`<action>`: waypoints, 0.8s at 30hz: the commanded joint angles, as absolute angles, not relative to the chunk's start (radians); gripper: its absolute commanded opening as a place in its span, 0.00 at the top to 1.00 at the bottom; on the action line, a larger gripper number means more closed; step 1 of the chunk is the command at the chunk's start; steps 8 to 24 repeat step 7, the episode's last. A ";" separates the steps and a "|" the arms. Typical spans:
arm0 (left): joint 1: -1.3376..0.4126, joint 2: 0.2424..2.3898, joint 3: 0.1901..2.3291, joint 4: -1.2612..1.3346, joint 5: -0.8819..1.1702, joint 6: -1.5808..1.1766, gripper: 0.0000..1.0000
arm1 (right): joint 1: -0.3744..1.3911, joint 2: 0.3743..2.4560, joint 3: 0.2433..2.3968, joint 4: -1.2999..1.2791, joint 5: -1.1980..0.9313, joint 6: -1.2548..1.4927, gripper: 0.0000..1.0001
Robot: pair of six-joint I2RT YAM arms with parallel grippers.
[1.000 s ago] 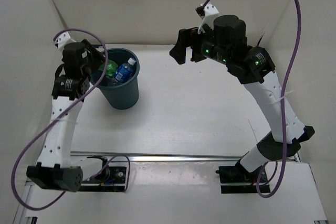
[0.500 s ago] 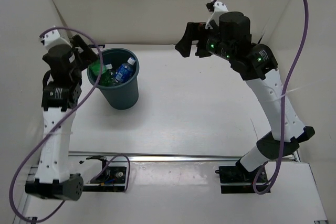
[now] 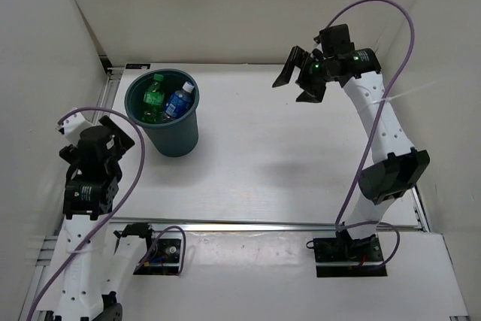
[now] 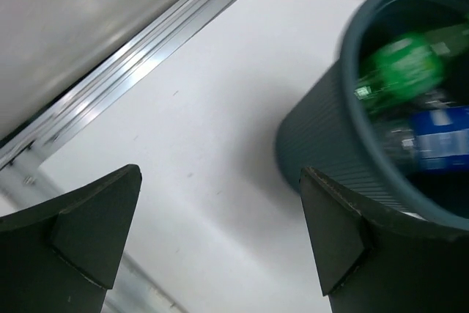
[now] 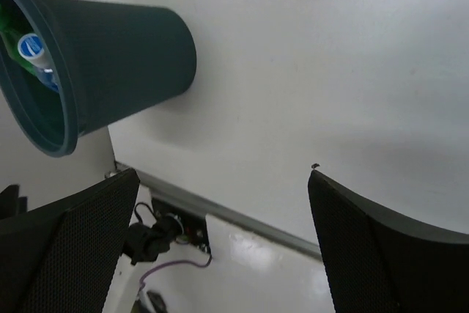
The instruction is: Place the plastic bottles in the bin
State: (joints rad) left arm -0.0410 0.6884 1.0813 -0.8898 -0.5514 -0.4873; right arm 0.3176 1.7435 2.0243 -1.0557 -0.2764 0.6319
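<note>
The dark teal bin (image 3: 174, 134) stands at the back left of the table. Inside it lie a green bottle (image 3: 154, 89) and a clear bottle with a blue label (image 3: 179, 101); anything below them is hidden. My left gripper (image 3: 96, 134) hangs open and empty to the near left of the bin, apart from it. In the left wrist view the bin (image 4: 322, 155) is at the right, with the green bottle (image 4: 399, 67) and the blue-label bottle (image 4: 440, 141) inside. My right gripper (image 3: 298, 80) is open and empty, high at the back right. Its wrist view shows the bin (image 5: 124, 56) at the upper left.
An aluminium rail (image 3: 263, 225) runs along the table's near edge, and another (image 4: 146, 56) runs along the left side behind the bin. White walls close in the left, back and right. Purple cables loop from both arms.
My left gripper opened over the bin and the green bottle now lies inside. The left arm drew back toward the near left. The right arm swung further to the right.
</note>
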 commanded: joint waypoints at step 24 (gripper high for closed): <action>-0.037 0.716 1.015 -1.034 -0.800 -0.635 0.00 | 0.307 1.738 2.011 -1.092 -0.381 0.624 0.00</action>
